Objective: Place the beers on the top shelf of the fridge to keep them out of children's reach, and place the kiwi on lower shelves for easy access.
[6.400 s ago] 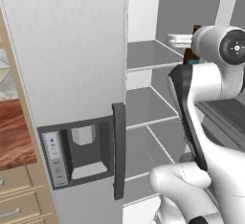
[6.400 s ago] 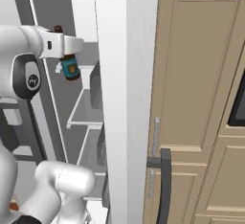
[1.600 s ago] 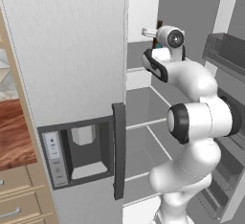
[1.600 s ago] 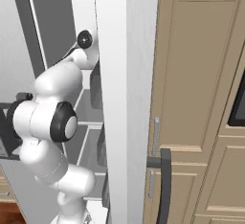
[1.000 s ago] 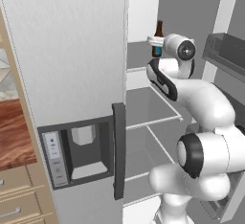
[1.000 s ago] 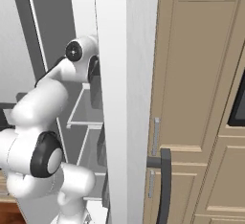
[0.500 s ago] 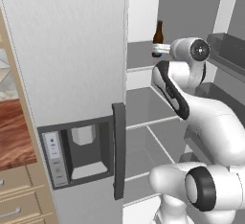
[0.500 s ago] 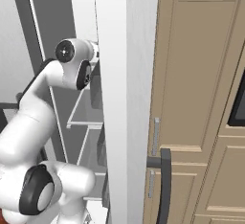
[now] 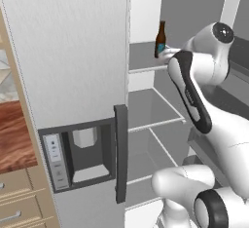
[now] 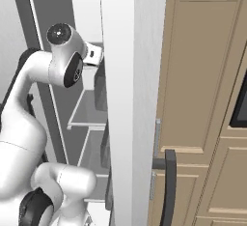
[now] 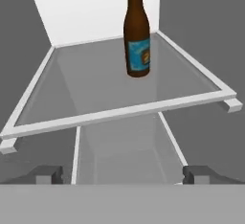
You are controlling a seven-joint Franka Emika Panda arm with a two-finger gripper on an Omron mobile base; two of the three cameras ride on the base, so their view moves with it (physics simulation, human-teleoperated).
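An amber beer (image 9: 160, 39) with a blue label stands upright on the top shelf (image 9: 146, 68) of the open fridge (image 9: 73, 51). In the hand view the beer (image 11: 137, 36) stands free toward the back right of the top shelf (image 11: 119, 113), with nothing touching it. My gripper (image 9: 167, 54) hovers just in front of the shelf's rim, level with the bottle's base. It is open, and its two dark tips (image 11: 48, 173) are spread wide with nothing between them. Lower shelves (image 9: 155, 123) lie bare below. The kiwi is out of view.
The fridge's closed left door carries a dark dispenser recess (image 9: 82, 154) and a dark vertical handle (image 9: 120, 159). The open door's edge (image 10: 118, 99) stands close on my right. Beyond it rise wooden cabinets (image 10: 202, 75) with slim grey handles (image 10: 169, 186).
The beer I carried outside the fridge earlier now stands on the top shelf. Over the last second my hand has drawn back from it toward the shelf's front.
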